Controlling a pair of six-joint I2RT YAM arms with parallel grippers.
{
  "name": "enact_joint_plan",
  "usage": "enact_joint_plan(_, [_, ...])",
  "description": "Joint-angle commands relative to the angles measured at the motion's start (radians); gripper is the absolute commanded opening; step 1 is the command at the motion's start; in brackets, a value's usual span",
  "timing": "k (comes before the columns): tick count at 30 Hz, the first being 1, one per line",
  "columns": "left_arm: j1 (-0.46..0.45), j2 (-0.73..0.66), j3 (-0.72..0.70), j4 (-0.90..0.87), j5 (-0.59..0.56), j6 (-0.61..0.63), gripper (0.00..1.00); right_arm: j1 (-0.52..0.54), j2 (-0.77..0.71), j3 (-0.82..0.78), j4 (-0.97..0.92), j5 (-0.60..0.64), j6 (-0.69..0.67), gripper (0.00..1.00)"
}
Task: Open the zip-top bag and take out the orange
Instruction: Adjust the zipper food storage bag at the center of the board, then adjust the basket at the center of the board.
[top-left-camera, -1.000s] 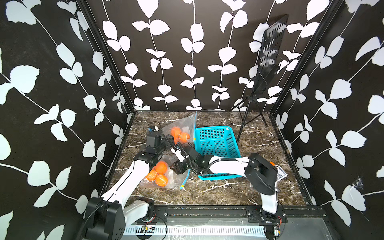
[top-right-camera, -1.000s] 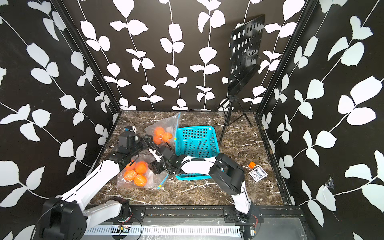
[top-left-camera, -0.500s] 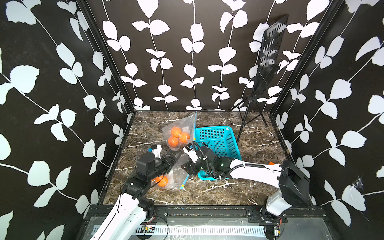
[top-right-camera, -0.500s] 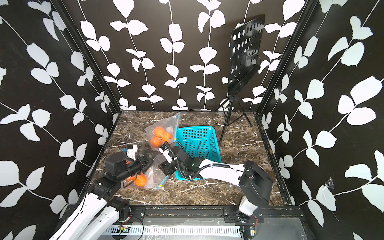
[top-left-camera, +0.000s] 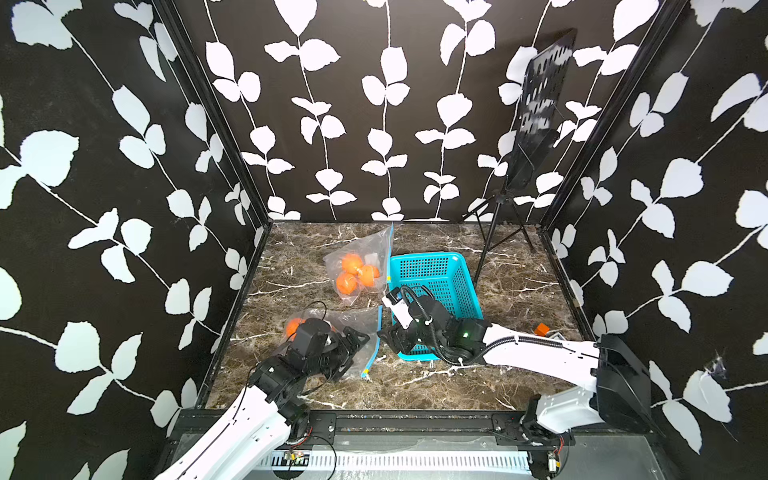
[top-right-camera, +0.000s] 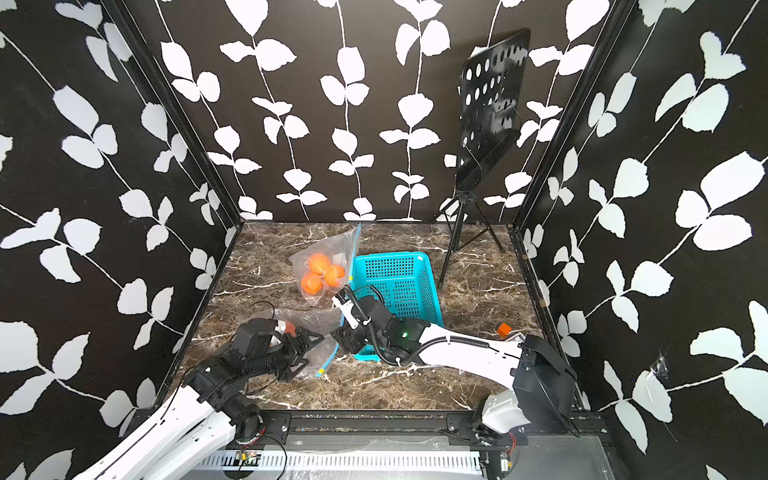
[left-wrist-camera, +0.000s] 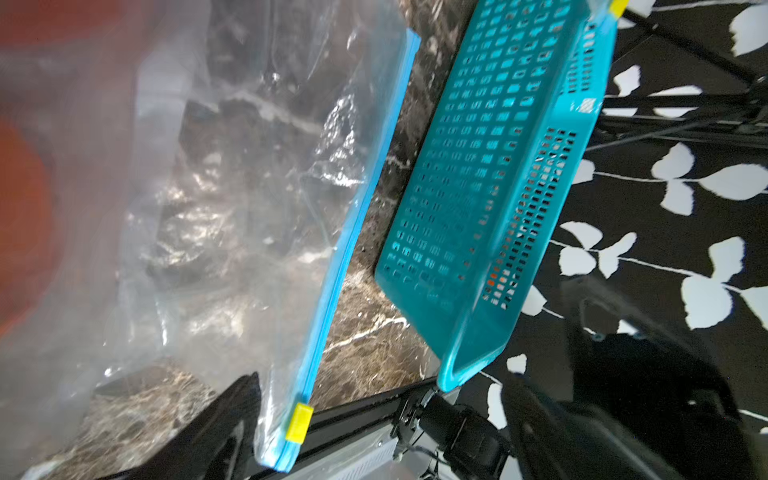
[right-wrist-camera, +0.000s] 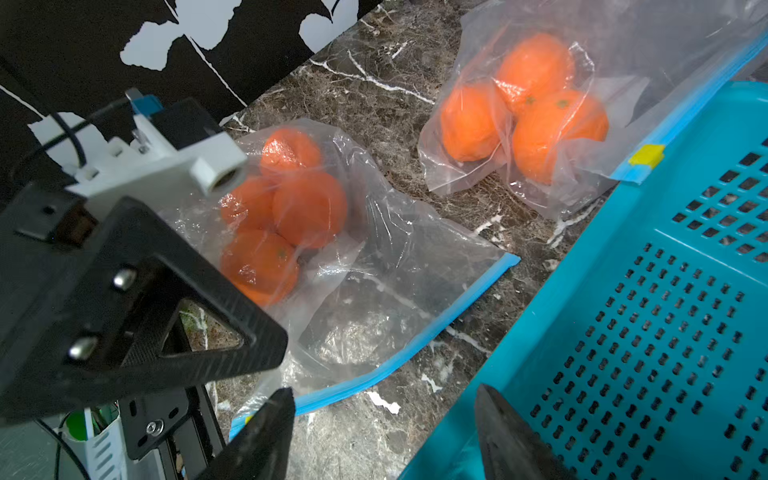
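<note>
A clear zip-top bag with a blue zip strip and a yellow slider lies at the front left, holding several oranges. My left gripper hangs open over its zip side. In the left wrist view the slider end sits between the jaws, close to one finger. My right gripper is open and empty just off the basket's front left corner, over bare table beside the zip strip.
A second zip-top bag with three oranges leans on the teal basket further back. A black music stand stands at the back right. A small orange block lies by the right wall.
My left gripper has come back from beside the far bag to the near bag's zip side. The right arm has risen, its gripper drifting slightly frontward.
</note>
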Motion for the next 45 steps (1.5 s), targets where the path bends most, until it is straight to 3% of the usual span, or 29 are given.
enact_joint_plan(1, [-0.085,0.001,-0.031,-0.015,-0.082,-0.090,0.93,0.006,-0.017,-0.007,-0.019,0.023,-0.025,0.68])
enact_joint_plan(7, [-0.213,0.125,-0.005,0.065,-0.164,-0.070,0.87,0.011,-0.015,-0.036,-0.007,0.027,-0.043,0.68])
enact_joint_plan(11, [-0.269,0.279,0.070,0.042,-0.238,0.062,0.71,0.013,-0.030,-0.059,-0.004,0.030,-0.050,0.68])
enact_joint_plan(15, [-0.274,0.422,0.195,-0.129,-0.371,0.240,0.64,0.012,-0.063,-0.088,-0.001,0.038,-0.050,0.68])
enact_joint_plan(21, [-0.275,0.583,0.138,-0.014,-0.400,0.301,0.46,0.012,-0.108,-0.136,0.018,0.056,-0.048,0.68])
enact_joint_plan(28, [-0.257,0.580,0.159,-0.028,-0.534,0.388,0.47,0.014,-0.090,-0.131,0.030,0.047,-0.052,0.68])
enact_joint_plan(32, [-0.111,0.599,0.113,0.055,-0.444,0.482,0.48,0.014,-0.041,-0.117,0.064,0.031,-0.055,0.68])
enact_joint_plan(37, [-0.091,0.547,0.180,-0.035,-0.559,0.538,0.53,0.014,0.064,-0.060,0.067,0.012,-0.082,0.68])
enact_joint_plan(40, [-0.092,0.448,0.149,-0.001,-0.474,0.518,0.60,0.015,0.091,-0.043,0.088,0.014,-0.104,0.67])
enact_joint_plan(42, [-0.091,0.379,0.083,0.078,-0.358,0.448,0.68,0.016,0.080,-0.048,0.116,0.021,-0.121,0.68])
enact_joint_plan(45, [-0.094,0.255,0.000,0.143,-0.240,0.300,0.72,0.017,0.052,-0.040,0.110,-0.026,-0.227,0.70])
